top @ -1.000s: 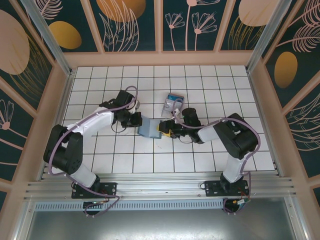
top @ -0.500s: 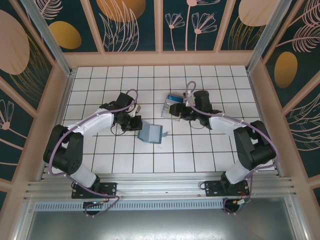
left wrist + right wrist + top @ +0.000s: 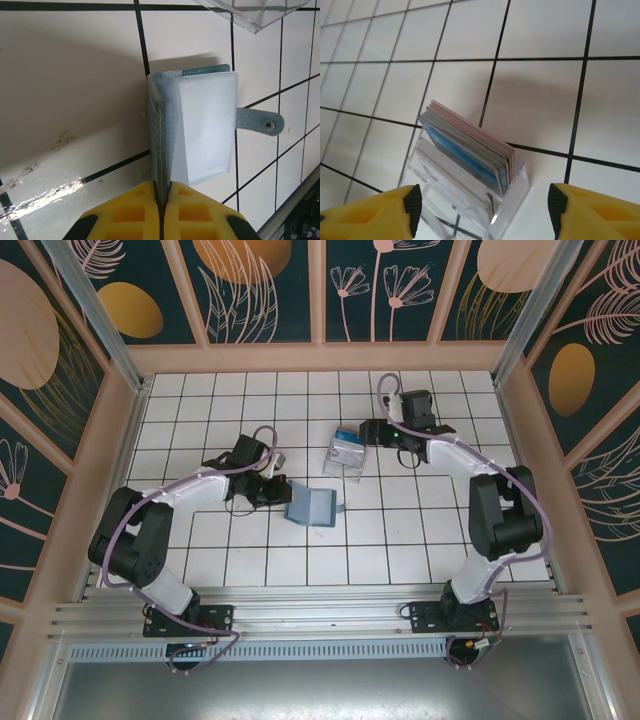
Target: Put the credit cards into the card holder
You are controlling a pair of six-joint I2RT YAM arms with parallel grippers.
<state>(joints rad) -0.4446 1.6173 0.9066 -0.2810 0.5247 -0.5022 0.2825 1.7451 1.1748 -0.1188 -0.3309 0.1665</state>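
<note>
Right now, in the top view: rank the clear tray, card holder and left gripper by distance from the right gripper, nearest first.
1. clear tray, holding the credit cards, just left of the right gripper.
2. card holder, mid-table, closer to the arm bases.
3. left gripper, shut on the card holder's left edge.

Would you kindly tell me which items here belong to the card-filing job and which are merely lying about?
Job: stack of thin blue and whitish plastic credit cards; small teal folding card holder.
Lying about: clear plastic tray under the cards; white tiled tabletop.
</note>
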